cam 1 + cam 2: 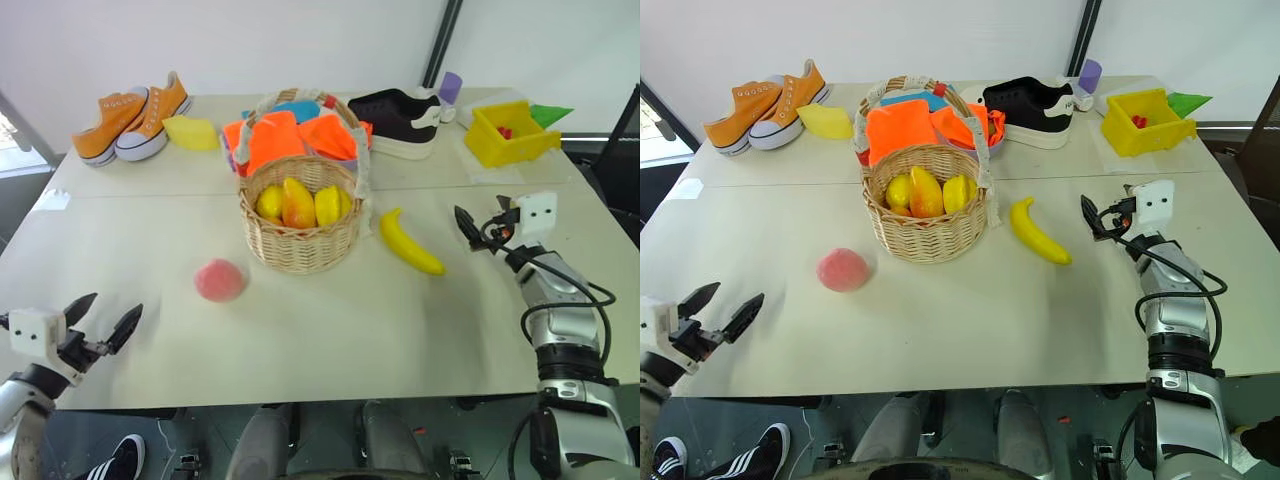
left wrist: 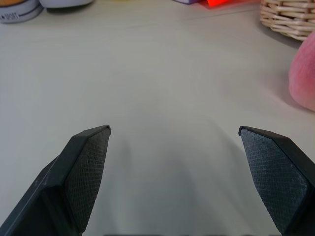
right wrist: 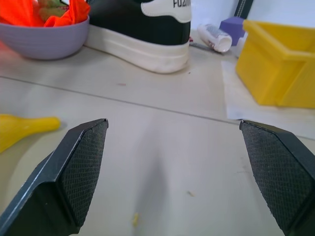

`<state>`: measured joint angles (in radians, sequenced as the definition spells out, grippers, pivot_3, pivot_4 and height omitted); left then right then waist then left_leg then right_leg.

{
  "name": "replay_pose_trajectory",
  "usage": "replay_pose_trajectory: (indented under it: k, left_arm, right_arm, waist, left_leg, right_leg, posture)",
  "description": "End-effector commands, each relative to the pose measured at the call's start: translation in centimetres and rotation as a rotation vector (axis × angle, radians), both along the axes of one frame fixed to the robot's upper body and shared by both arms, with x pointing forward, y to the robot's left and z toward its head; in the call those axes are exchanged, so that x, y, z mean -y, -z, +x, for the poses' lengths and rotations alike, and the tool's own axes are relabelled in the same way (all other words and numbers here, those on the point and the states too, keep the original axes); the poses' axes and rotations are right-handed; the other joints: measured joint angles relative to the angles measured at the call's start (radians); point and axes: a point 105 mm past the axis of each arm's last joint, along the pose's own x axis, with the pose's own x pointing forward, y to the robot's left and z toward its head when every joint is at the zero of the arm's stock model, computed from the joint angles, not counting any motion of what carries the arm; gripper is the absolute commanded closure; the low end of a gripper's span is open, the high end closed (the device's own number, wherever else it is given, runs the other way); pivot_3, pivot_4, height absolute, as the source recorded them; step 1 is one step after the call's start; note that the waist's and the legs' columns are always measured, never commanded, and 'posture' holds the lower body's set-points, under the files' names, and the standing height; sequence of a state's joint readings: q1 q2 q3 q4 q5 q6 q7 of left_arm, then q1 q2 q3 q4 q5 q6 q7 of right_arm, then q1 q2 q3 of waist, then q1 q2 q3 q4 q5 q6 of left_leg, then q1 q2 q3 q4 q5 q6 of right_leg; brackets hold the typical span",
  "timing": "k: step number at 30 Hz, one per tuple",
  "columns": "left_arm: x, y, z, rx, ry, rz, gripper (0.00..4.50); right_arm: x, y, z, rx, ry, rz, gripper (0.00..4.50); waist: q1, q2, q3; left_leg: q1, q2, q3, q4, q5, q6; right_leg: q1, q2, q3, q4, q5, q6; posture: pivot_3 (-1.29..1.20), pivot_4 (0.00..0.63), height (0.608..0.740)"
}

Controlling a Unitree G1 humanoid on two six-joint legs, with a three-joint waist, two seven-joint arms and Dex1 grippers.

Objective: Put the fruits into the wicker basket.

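Observation:
The wicker basket (image 1: 300,250) stands mid-table with several yellow-orange fruits (image 1: 298,203) inside it. A yellow banana (image 1: 410,243) lies on the table just right of the basket. A pink-red peach (image 1: 220,280) rests to the basket's front left. My left gripper (image 1: 113,305) hovers open near the front left edge, well short of the peach (image 2: 302,73). My right gripper (image 1: 478,222) is open and empty, a short way right of the banana (image 3: 24,129).
Behind the basket sit orange sneakers (image 1: 130,118), a pale yellow block (image 1: 190,132), orange cloth in a purple bowl (image 3: 44,39), a black shoe (image 1: 400,118) and a yellow bin (image 1: 508,133). The table's front edge (image 1: 300,400) is close to both arms.

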<state>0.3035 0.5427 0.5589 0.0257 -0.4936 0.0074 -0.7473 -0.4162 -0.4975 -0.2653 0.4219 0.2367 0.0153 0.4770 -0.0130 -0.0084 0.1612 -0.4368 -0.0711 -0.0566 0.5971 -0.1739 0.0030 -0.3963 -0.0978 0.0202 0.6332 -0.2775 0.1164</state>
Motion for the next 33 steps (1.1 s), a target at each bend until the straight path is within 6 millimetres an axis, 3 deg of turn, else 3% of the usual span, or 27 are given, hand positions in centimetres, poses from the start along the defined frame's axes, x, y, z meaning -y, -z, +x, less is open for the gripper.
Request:
replay_pose_trajectory:
  k: [1,30,33]
  left_arm:
    - [-0.2,-2.1,0.1,0.092,-0.007,0.037,0.0]
    - [1.8,-4.1,2.2,0.174,0.12,0.021,0.0]
    - [3.1,-5.0,2.2,0.2,0.195,0.023,0.0]
  right_arm:
    - [-0.5,-1.5,0.5,0.052,-0.014,-0.014,0.04]
    - [-2.0,-2.1,0.1,0.067,-0.057,-0.024,0.04]
    - [-2.7,-2.5,-0.7,0.077,-0.107,0.0,0.04]
  waist:
    - [-0.001,0.0,0.0]
    - [-0.001,0.0,0.0]
    - [-0.001,0.0,0.0]
  left_leg:
    - [0.0,0.0,0.0,0.0,0.0,0.0]
    - [0.0,0.0,0.0,0.0,0.0,0.0]
    - [0.0,0.0,0.0,0.0,0.0,0.0]
  right_leg:
    - [0.0,0.0,0.0,0.0,0.0,0.0]
    - [0.0,0.001,0.0,0.0,0.0,0.0]
    - [0.0,0.0,0.0,0.0,0.0,0.0]
  posture:
    - [0.0,0.15,0.74]
    - [0.0,0.15,0.74]
    - [0.0,0.15,0.74]
